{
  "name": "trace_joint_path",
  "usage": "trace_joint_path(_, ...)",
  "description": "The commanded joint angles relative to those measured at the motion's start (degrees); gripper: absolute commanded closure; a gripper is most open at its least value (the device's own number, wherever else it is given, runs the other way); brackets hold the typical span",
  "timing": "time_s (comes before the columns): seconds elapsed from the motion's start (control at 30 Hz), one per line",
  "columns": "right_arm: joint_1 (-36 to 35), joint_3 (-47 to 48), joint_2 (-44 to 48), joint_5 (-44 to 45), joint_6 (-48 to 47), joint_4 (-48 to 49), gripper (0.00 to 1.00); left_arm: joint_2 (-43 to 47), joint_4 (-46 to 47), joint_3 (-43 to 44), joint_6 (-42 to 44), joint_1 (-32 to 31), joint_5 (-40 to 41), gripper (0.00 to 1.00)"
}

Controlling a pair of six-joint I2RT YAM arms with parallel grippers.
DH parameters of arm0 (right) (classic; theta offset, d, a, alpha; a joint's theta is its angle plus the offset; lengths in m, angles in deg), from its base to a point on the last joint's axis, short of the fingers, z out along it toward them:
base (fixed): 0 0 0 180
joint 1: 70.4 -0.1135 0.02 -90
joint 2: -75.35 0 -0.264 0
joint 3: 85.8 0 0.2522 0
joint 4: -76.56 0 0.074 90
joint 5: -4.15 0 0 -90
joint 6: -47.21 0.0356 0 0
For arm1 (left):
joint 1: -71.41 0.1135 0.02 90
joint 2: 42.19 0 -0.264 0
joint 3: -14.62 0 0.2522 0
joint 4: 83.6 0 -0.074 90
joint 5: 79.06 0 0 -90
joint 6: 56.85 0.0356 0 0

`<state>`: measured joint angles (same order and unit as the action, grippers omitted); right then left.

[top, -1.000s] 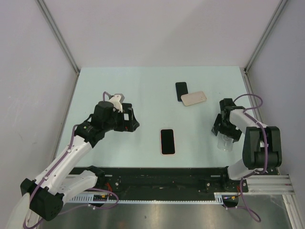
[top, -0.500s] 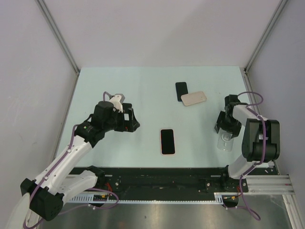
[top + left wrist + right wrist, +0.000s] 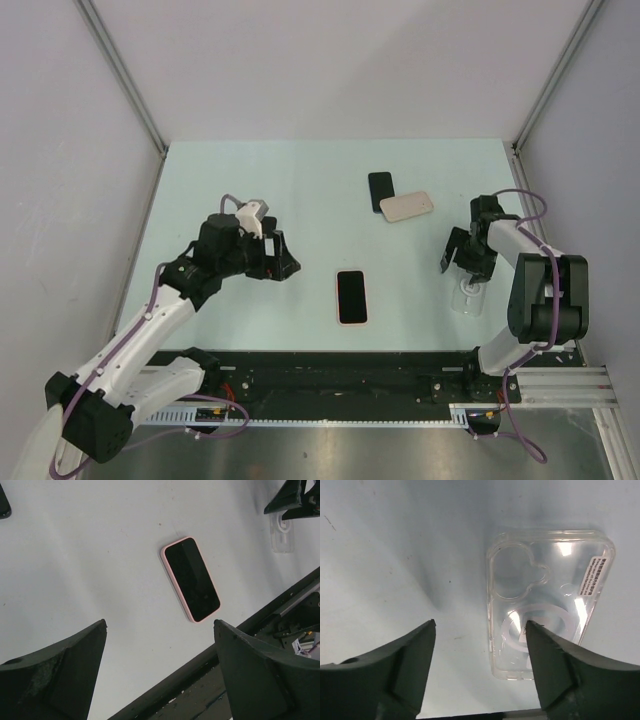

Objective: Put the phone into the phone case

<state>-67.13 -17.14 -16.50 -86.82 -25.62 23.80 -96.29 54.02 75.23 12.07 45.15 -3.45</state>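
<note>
A clear phone case (image 3: pixel 470 297) lies flat at the right of the table and fills the right wrist view (image 3: pixel 547 605). My right gripper (image 3: pixel 453 263) is open and empty, hovering low over the case's left edge (image 3: pixel 480 624). A black phone with a pink rim (image 3: pixel 351 297) lies screen up at the table's middle front, also in the left wrist view (image 3: pixel 191 579). My left gripper (image 3: pixel 287 266) is open and empty, left of that phone (image 3: pixel 160 625). A bare black phone (image 3: pixel 380 190) lies further back.
A beige case or phone (image 3: pixel 406 206) lies tilted beside the bare black phone at the back. The black rail (image 3: pixel 350 375) runs along the table's near edge. Walls close in the left, right and back.
My right gripper has shifted slightly left, still low over the clear case, which now shows more fully. My left gripper has shifted slightly right toward the pink-rimmed phone.
</note>
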Motion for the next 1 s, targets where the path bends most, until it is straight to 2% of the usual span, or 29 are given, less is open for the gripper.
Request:
trace_joint_path(0.0,0.25,2.32,1.41,4.30,0.76,-0.19,0.20,0.67,3.22,-1.41,-0.72,0.33,-4.50,0.09)
trace_joint_path(0.1,0.16,2.76,2.29,9.93,0.33,-0.28,0.15,0.93,2.87,-1.06,-0.02,0.33,-3.98,0.09)
trace_joint_path(0.23,0.51,2.94,0.63,10.98,-3.54,-1.77,0.01,1.55,2.52,-1.23,0.25,0.33,-2.83,0.08)
trace_joint_path(0.3,1.04,2.94,-0.25,13.79,-3.63,-2.57,0.01,1.29,2.61,-1.24,0.43,0.33,-3.10,0.08)
trace_joint_path(0.47,2.53,3.11,-1.83,12.66,-5.39,-1.08,0.00,0.58,2.61,-0.88,0.69,0.33,-3.27,0.08)
trace_joint_path(0.63,3.59,3.29,-4.82,5.02,-6.27,-0.11,0.00,0.76,2.52,-0.97,0.52,0.33,-2.57,0.08)
trace_joint_path(0.8,3.59,3.38,-5.70,5.98,-5.57,-0.37,0.04,0.58,2.43,-0.97,0.25,0.33,-2.39,0.08)
trace_joint_path(0.9,3.59,3.47,-5.44,5.20,-5.30,-0.20,0.10,1.11,2.43,-1.06,-0.01,0.42,-2.57,0.08)
trace_joint_path(0.97,3.59,3.64,-5.09,4.06,-4.95,-0.02,0.18,1.46,2.43,-0.88,-0.45,0.33,-3.62,0.08)
